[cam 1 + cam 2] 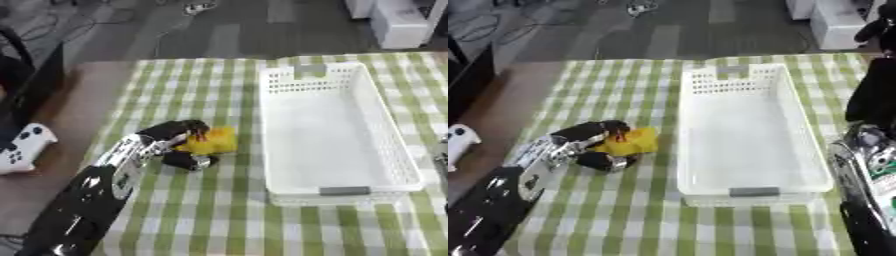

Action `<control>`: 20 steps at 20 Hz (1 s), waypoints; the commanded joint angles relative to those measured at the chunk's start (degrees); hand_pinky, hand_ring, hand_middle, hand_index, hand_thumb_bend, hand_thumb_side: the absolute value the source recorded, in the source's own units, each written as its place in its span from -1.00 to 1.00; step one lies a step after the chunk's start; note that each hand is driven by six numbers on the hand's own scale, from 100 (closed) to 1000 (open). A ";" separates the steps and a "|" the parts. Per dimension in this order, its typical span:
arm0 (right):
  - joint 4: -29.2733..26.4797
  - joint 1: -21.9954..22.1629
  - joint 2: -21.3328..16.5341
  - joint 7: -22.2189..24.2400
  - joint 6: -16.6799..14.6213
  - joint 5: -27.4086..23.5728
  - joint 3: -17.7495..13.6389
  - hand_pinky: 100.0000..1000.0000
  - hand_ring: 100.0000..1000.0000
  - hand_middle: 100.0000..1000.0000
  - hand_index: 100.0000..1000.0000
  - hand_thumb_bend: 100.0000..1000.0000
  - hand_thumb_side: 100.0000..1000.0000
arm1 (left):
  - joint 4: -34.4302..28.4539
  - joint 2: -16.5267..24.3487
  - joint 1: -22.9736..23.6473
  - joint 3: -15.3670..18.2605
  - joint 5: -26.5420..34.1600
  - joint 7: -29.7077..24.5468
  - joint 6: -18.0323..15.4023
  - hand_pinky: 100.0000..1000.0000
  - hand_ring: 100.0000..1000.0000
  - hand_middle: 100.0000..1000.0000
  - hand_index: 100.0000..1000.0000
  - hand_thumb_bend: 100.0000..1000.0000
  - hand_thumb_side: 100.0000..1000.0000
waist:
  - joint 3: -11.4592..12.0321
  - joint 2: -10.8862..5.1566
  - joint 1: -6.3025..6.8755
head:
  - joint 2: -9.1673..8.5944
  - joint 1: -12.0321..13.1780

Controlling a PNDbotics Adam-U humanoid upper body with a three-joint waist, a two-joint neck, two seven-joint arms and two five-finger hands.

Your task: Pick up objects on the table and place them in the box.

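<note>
A yellow soft object lies on the green checked tablecloth, just left of the white slotted box. The box has nothing inside it. My left hand reaches in from the lower left and is at the yellow object. Its dark fingers curl over the object's left and top side, and the thumb sits under it. My right arm rises along the right edge of the right eye view, right of the box. Its dark hand shows small in the top corner.
The tablecloth's left edge runs close by my left arm. Beyond it, a white game controller lies on a brown surface. White furniture and cables stand on the floor behind the table.
</note>
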 commanded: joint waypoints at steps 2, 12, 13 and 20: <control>-0.76 -1.08 -0.25 -0.62 -0.57 -0.03 -0.21 -0.50 -0.10 -0.03 0.20 -1.00 0.55 | 0.97 0.63 -0.93 0.81 -1.42 1.05 -0.32 1.00 1.00 1.00 0.99 -0.37 0.63 | -0.06 -0.38 -0.39 | 0.11 0.61; -0.76 -1.65 0.09 -0.63 -0.54 -0.18 -0.20 -0.50 -0.10 -0.03 0.19 -1.00 0.55 | 4.61 0.22 -1.04 1.73 -3.62 3.44 -0.82 0.77 0.69 0.96 0.89 -0.39 0.47 | -0.72 -0.05 -0.54 | 0.26 0.71; -0.76 -1.75 0.15 -0.63 -0.53 -0.23 -0.20 -0.50 -0.10 -0.03 0.19 -1.00 0.55 | 5.23 0.06 -1.05 1.89 -4.15 4.12 -0.76 0.91 0.78 1.00 0.92 -0.38 0.52 | -0.83 -0.01 -0.55 | 0.21 0.75; -0.76 -2.27 0.41 -0.59 -0.49 -0.52 -0.31 -0.50 -0.10 -0.03 0.19 -1.00 0.55 | 7.77 -0.98 -0.75 3.29 -2.08 15.21 1.10 -1.00 -1.00 -0.61 -0.29 -1.00 -0.08 | -1.34 0.18 -0.59 | 0.01 0.92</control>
